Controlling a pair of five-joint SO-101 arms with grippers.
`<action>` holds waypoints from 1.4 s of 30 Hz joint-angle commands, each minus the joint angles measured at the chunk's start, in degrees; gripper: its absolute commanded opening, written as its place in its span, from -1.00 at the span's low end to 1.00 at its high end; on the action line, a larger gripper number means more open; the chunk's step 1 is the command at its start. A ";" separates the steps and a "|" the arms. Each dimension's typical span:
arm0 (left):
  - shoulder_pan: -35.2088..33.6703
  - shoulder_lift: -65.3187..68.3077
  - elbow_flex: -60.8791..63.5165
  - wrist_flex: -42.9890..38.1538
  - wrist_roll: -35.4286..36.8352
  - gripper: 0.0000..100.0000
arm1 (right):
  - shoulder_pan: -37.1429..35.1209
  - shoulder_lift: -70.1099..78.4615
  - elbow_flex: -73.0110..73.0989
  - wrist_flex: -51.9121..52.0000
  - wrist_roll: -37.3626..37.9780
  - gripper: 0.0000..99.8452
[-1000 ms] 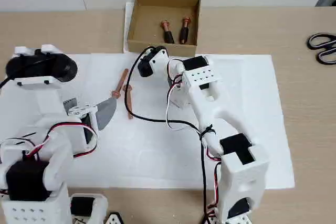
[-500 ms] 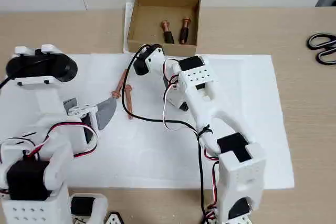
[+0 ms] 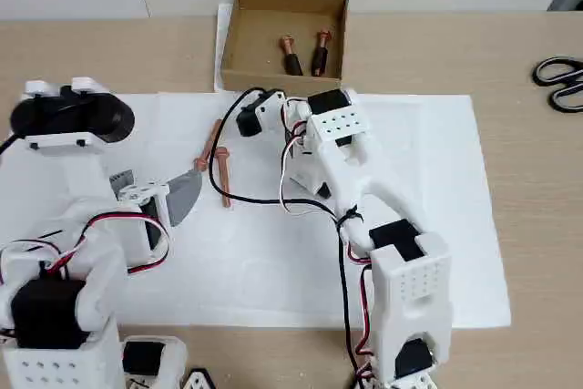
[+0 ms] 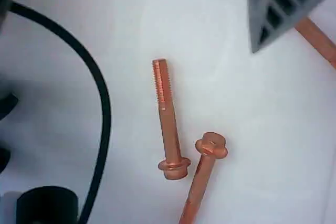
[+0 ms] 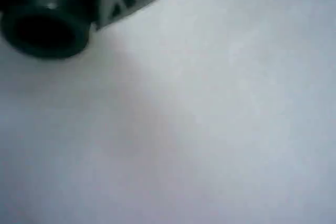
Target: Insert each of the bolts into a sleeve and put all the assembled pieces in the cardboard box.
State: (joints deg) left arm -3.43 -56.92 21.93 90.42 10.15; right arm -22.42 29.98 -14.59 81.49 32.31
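copper bolt (image 4: 168, 119): likely stiff, light, smooth, rolls easily; pinch mid-shank | right hand (image 5: 79, 9) grasps black sleeve (image 5: 44, 32) | left hand (image 3: 182, 190): grip state cannot tell

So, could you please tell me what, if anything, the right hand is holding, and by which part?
A black sleeve, apparently gripped by its outer wall, with its open end left free.

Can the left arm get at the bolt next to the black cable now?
Probably yes. The left hand sits close to that bolt, which lies bare on the white sheet. The black cable runs beside it without touching, with the second bolt close at its head, so mid-shank looks freest.
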 commanded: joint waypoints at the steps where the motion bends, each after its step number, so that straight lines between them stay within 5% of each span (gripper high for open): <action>1: -0.35 -0.70 -0.22 -0.97 0.09 -0.42 | 0.75 0.31 -0.53 1.36 -0.62 -0.78; 18: -0.35 -0.70 -0.04 -0.97 0.09 -0.42 | 0.66 9.71 -0.88 1.36 -0.70 -0.78; 23: -0.35 -0.70 -0.04 -0.97 0.09 -0.42 | 0.75 9.45 -0.88 1.54 -0.79 -1.00; 36: -0.35 -0.70 -0.13 -0.97 0.09 -0.42 | 0.84 -2.86 -4.92 11.38 -5.71 -0.98; 42: -0.35 -0.70 -0.13 -0.97 0.09 -0.42 | 0.84 -1.19 -4.84 11.91 -7.21 -0.76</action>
State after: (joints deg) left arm -3.43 -56.92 22.02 90.42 10.07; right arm -22.24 30.86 -18.29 92.75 26.07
